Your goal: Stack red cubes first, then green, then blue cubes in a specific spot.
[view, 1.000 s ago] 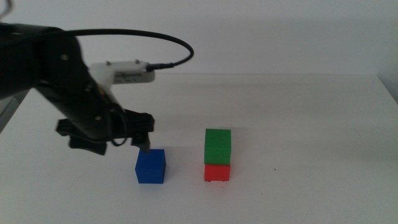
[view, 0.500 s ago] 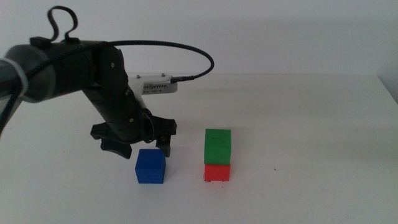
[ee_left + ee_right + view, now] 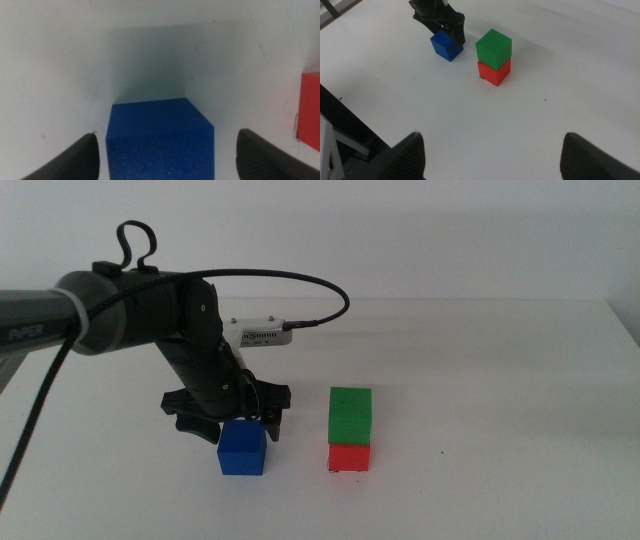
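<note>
Left gripper (image 3: 232, 423) spread wide over blue cube (image 3: 241, 450), gaps both sides; green (image 3: 350, 415) on red (image 3: 349, 457) nearby.

Deep-blue cube (image 3: 242, 450); bright-green cube (image 3: 350, 415); red cube (image 3: 349, 457); white table (image 3: 480, 380); dark jaws.

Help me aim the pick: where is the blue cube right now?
In the middle view the blue cube sits on the table left of the green-on-red stack, between the open jaws of the left gripper.
</note>
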Motion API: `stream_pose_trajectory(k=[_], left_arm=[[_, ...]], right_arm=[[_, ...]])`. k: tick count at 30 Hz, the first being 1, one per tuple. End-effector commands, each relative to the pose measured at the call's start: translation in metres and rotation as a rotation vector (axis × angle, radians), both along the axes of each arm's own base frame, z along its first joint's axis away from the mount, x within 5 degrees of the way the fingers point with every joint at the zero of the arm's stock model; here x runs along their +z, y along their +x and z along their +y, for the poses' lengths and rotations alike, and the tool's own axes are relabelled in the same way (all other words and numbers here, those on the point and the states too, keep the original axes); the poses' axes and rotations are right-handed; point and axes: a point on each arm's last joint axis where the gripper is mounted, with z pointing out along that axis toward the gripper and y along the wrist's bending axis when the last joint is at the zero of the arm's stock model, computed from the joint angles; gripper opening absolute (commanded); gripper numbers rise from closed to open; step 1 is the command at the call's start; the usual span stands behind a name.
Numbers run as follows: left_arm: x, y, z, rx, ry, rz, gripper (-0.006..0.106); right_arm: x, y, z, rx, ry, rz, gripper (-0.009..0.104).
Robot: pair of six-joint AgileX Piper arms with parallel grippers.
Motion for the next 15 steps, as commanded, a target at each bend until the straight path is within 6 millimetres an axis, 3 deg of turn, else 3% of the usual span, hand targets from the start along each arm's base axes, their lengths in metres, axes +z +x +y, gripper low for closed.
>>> stream_pose_trajectory(k=[1,10,15], left_arm=[[-0.0022,0.0011,-0.0045,-0.009,-0.001,-0.007,0.092],[-0.0108,0.0014,-0.0052,-0.026,0.022,0.015,0.091],[-0.0112,0.0014,-0.0034,-0.036,0.044,0.013,0.075]], right_arm=[[0.0003,-0.0002,-0.0009,0.003,-0.001,-0.011,0.088],[0.0003,-0.0002,-0.0009,0.003,-0.001,-0.011,0.088],[0.0003,-0.0002,-0.0009,0.003,-0.001,-0.011,0.088]])
